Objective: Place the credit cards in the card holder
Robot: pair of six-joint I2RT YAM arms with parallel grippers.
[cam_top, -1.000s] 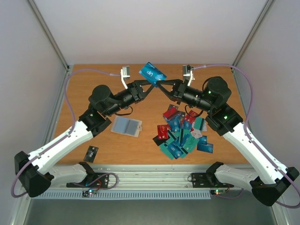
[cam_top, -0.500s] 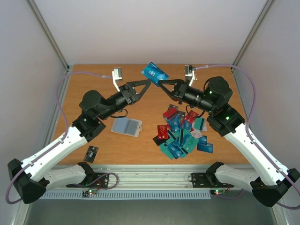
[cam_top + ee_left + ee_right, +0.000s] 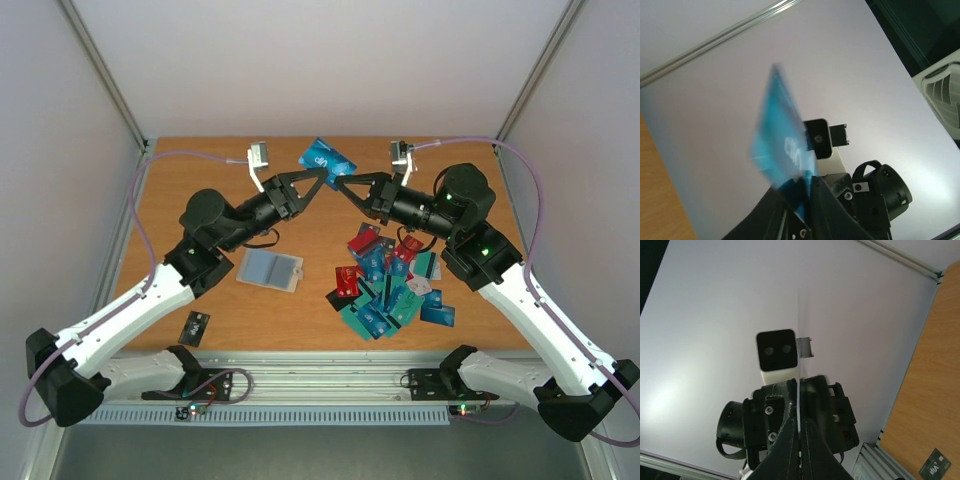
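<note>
A blue credit card (image 3: 327, 157) is held up in the air over the far middle of the table. My right gripper (image 3: 338, 183) is shut on its lower right edge. In the right wrist view the card (image 3: 798, 390) shows edge-on as a thin line between the pressed fingers of that gripper (image 3: 799, 422). My left gripper (image 3: 322, 175) meets the card from the left. In the left wrist view the blurred card (image 3: 782, 145) runs down between the narrow jaws of the left gripper (image 3: 810, 182), and whether they pinch it I cannot tell. The card holder (image 3: 271, 269) lies flat below the left arm, its greyish sleeve up.
A heap of teal, blue and red credit cards (image 3: 390, 280) lies at the right centre under the right arm. One black card (image 3: 194, 326) lies alone near the front left edge, also in the right wrist view (image 3: 935, 470). Grey walls stand on three sides.
The left arm shifted left and its fingertips rose to the card's lower-left edge, the jaws narrowing. The right gripper kept the card, which barely moved.
</note>
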